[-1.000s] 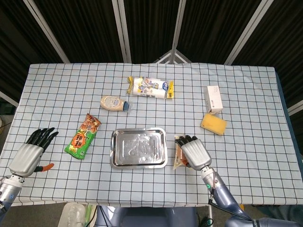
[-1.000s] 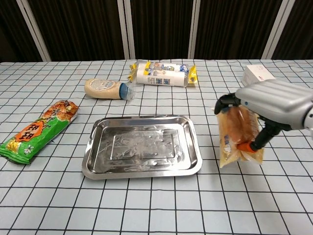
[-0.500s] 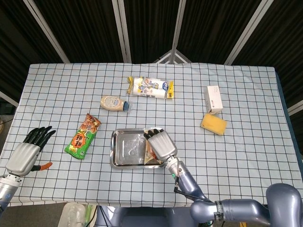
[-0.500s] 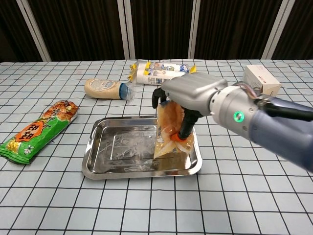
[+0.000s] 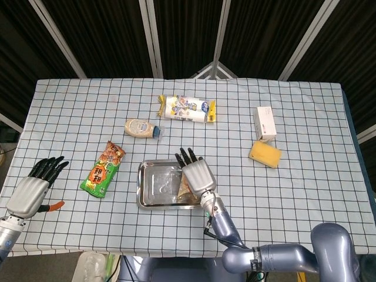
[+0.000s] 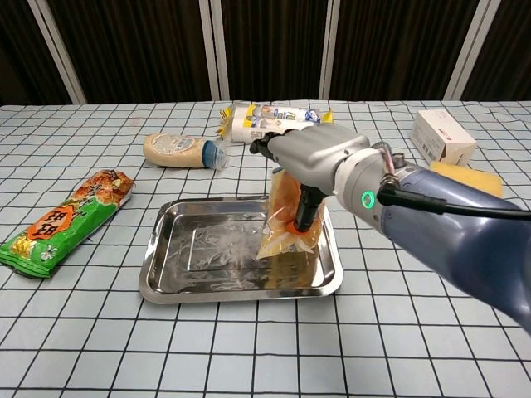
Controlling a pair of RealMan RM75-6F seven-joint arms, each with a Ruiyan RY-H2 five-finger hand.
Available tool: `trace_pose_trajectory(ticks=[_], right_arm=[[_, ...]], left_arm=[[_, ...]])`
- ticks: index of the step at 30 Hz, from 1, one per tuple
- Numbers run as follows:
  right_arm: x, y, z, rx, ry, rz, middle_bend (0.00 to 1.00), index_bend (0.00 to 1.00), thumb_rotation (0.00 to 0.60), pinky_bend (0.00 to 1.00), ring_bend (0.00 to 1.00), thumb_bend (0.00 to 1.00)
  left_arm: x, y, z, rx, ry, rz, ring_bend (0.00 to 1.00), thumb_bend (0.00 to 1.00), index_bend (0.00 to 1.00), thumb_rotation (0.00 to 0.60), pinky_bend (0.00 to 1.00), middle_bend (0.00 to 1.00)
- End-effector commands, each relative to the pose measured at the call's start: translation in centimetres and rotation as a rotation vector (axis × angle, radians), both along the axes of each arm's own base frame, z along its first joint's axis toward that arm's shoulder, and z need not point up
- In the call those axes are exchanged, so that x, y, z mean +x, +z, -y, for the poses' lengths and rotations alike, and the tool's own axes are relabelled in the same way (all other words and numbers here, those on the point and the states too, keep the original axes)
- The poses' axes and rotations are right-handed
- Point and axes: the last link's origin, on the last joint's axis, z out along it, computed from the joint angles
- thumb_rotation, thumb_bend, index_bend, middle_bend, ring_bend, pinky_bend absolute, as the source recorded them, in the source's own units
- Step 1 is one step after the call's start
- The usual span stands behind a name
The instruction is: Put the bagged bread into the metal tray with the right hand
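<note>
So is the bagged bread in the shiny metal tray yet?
Not yet: the bagged bread is still held up over the shiny metal tray, under the right hand.

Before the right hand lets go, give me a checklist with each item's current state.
1. Bagged bread over the metal tray: ok, its lower end is inside the right half.
2. Bag lying flat: not ok, it stands tilted under the right hand.
3. Right hand's grip released: cannot tell, the fingers look extended in the head view, but the thumb sits against the bag.
4. Bag within the rim: ok, no part seen overhanging.
5. Left hand out of the way: ok, at the table's left edge.
6. Mayonnaise bottle away from the tray: ok.
</note>
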Motion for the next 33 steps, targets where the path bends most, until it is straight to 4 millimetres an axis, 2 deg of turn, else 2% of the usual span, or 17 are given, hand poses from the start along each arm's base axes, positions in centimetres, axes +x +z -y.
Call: trace_pose_trajectory(ticks=[1, 7, 11, 20, 25, 29, 33], right_arm=[[-0.5, 2.0, -0.9, -0.039, -0.006, -0.006, 0.00, 0.00, 0.600, 0.39, 0.00, 0.26], [-1.0, 4.8, -2.9, -0.051, 0.002, 0.034, 0.00, 0.00, 0.600, 0.39, 0.00, 0.26], [-0.6, 5.5, -3.7, -0.049, 0.029, 0.048, 0.00, 0.00, 0.600, 0.30, 0.00, 0.25], [0.3, 3.8, -3.6, 0.003, 0.038, 0.087, 0.00, 0.00, 0.600, 0.17, 0.00, 0.20], [0.7, 3.0, -3.4, 0.004, 0.043, 0.101, 0.00, 0.00, 0.600, 0.16, 0.00, 0.19], [0.1, 4.2, -3.2, -0.041, 0.040, 0.102, 0.00, 0.00, 0.600, 0.14, 0.00, 0.19], [-2.2, 7.6, -3.4, -0.146, 0.030, 0.065, 0.00, 0.00, 0.600, 0.08, 0.00, 0.19]], left_arm=[[0.1, -0.3, 0.0, -0.005, -0.003, -0.006, 0.00, 0.04, 0.00, 0.600, 0.00, 0.00], [0.5, -1.0, 0.1, -0.014, -0.010, -0.019, 0.00, 0.04, 0.00, 0.600, 0.00, 0.00], [0.7, -1.3, 0.2, -0.018, -0.013, -0.026, 0.00, 0.04, 0.00, 0.600, 0.00, 0.00], [0.6, -1.2, -0.1, -0.015, -0.005, -0.024, 0.00, 0.04, 0.00, 0.600, 0.00, 0.00], [0.4, -1.0, -0.1, -0.014, -0.002, -0.018, 0.00, 0.04, 0.00, 0.600, 0.00, 0.00], [0.4, -0.9, -0.1, -0.014, -0.003, -0.019, 0.00, 0.04, 0.00, 0.600, 0.00, 0.00], [0.4, -0.9, 0.0, -0.011, -0.004, -0.018, 0.00, 0.04, 0.00, 0.600, 0.00, 0.00]])
